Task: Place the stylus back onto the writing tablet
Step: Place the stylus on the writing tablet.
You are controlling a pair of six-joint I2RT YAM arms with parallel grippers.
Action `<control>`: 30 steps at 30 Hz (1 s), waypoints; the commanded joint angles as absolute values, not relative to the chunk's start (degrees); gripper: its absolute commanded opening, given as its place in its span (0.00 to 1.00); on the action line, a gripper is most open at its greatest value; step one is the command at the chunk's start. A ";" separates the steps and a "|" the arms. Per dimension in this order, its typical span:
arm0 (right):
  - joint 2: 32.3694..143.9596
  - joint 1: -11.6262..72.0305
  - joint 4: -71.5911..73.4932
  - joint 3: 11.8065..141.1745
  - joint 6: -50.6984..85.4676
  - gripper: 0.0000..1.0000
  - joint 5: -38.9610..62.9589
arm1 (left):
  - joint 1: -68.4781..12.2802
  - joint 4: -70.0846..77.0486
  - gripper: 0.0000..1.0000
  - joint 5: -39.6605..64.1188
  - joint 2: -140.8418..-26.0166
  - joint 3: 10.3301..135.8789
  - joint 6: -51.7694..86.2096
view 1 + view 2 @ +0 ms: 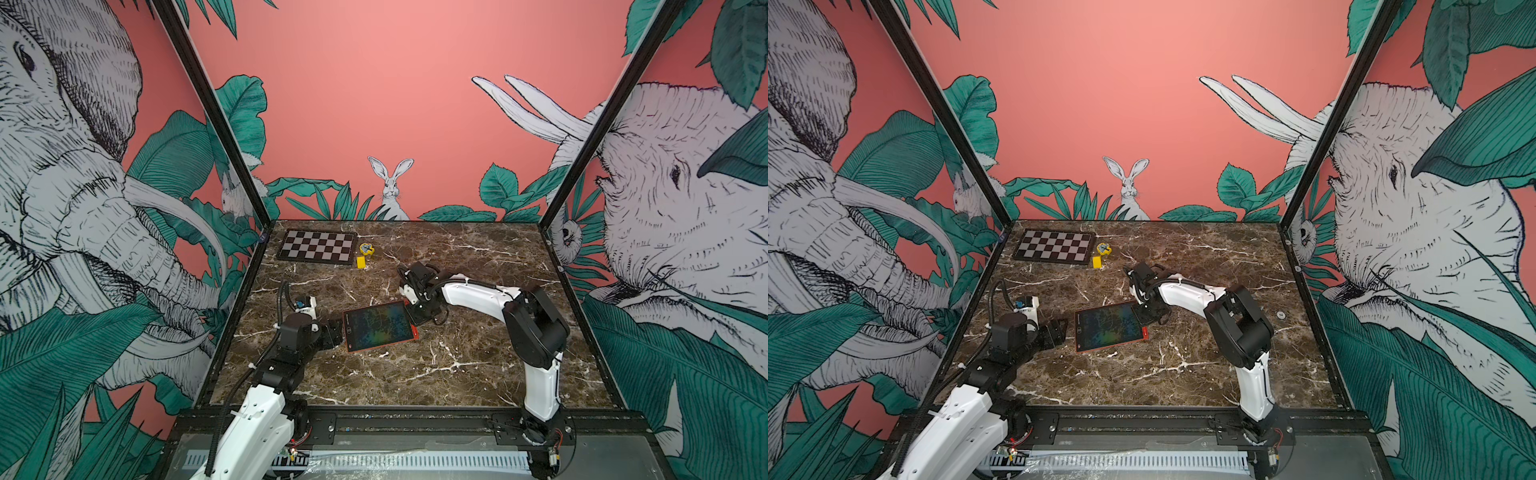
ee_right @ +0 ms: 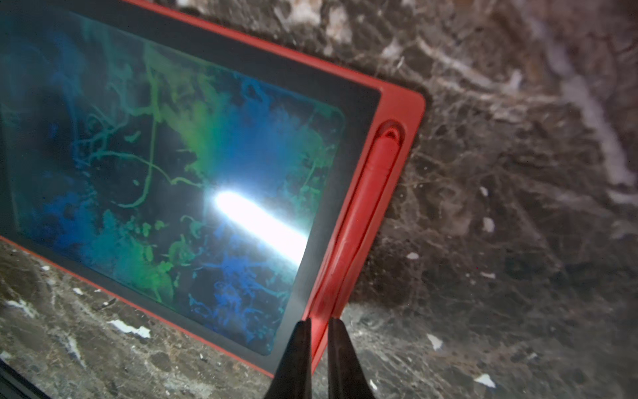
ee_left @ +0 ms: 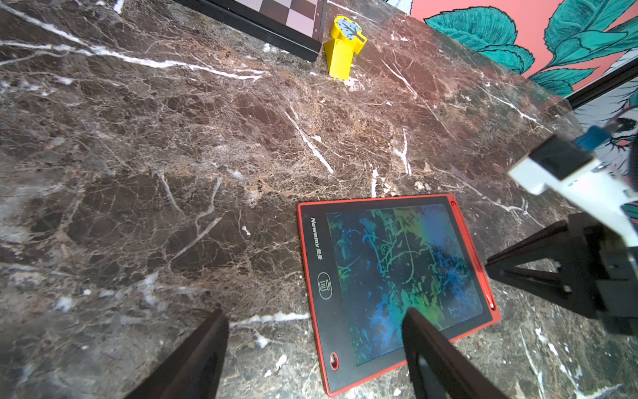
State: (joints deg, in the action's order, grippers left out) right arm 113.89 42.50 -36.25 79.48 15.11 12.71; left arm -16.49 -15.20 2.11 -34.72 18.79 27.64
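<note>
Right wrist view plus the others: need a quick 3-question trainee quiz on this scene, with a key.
1. True or false: the stylus lies in the groove along the red edge of the writing tablet.
2. What sits next to the chessboard? A) a yellow block B) a cup C) a sponge
3. Is the left hand open or shut?
Key: 1 true; 2 A; 3 open.

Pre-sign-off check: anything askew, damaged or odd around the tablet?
Nothing stands out. The thin red plastic stylus lies in the side groove of the flat orange-red-framed writing tablet. No damage or spill is visible.
</note>
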 commanded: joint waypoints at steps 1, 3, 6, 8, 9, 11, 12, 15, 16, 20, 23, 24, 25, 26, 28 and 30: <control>115.58 43.12 -37.60 79.29 15.87 0.14 11.70 | -16.70 -15.31 0.82 1.28 -35.07 20.62 28.41; 116.31 43.18 -37.72 79.03 16.02 0.13 11.05 | -16.70 -15.42 0.82 1.27 -35.12 20.61 28.39; 118.11 43.27 -38.69 78.79 15.83 0.13 9.56 | -16.70 -15.34 0.82 1.25 -35.07 20.28 28.65; 119.53 43.24 -39.31 78.58 15.70 0.13 8.39 | -16.69 -15.46 0.82 1.25 -35.16 20.17 28.67; 120.24 43.32 -39.90 78.49 15.65 0.12 7.64 | -16.70 -15.51 0.82 1.24 -35.05 20.20 28.65; 121.11 43.30 -40.77 78.40 15.62 0.12 6.18 | -16.69 -15.73 0.82 1.07 -34.94 20.18 28.65; 121.05 43.27 -40.80 78.24 15.52 0.12 5.53 | -16.69 -15.75 0.82 1.06 -34.88 20.21 28.56; 118.63 43.15 -39.41 77.96 15.10 0.12 5.64 | -16.70 -15.41 0.82 0.39 -34.80 20.51 28.03; 117.54 43.16 -38.50 78.12 14.73 0.12 6.22 | -16.70 -15.17 0.82 0.12 -34.88 20.72 27.84; 111.84 42.99 -34.15 78.94 13.69 0.16 8.42 | -16.71 -12.49 0.83 -2.02 -35.62 22.62 27.14; 107.65 42.31 -30.58 79.63 13.33 0.18 10.33 | -16.70 -9.93 0.85 -4.93 -36.20 24.97 26.51; 106.36 41.92 -29.31 79.72 13.25 0.18 11.16 | -16.70 -8.94 0.85 -5.73 -36.15 25.77 26.04; 104.63 41.50 -28.01 79.66 13.12 0.19 11.63 | -16.71 -7.74 0.86 -6.54 -36.22 26.50 25.47; 103.03 41.04 -26.91 79.59 12.89 0.19 12.11 | -16.70 -6.56 0.87 -7.35 -36.37 27.36 24.77; 99.62 39.90 -24.96 79.17 12.21 0.21 12.70 | -16.74 -4.27 0.88 -9.05 -36.86 28.71 22.81; 95.25 38.46 -22.85 77.58 10.91 0.28 12.07 | -16.68 -2.81 0.90 -10.46 -37.50 30.64 19.79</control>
State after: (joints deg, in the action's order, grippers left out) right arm 101.10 40.23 -28.01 78.96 13.04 11.62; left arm -16.49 -7.79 -6.42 -37.04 27.86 23.88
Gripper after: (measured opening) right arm 0.252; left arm 0.896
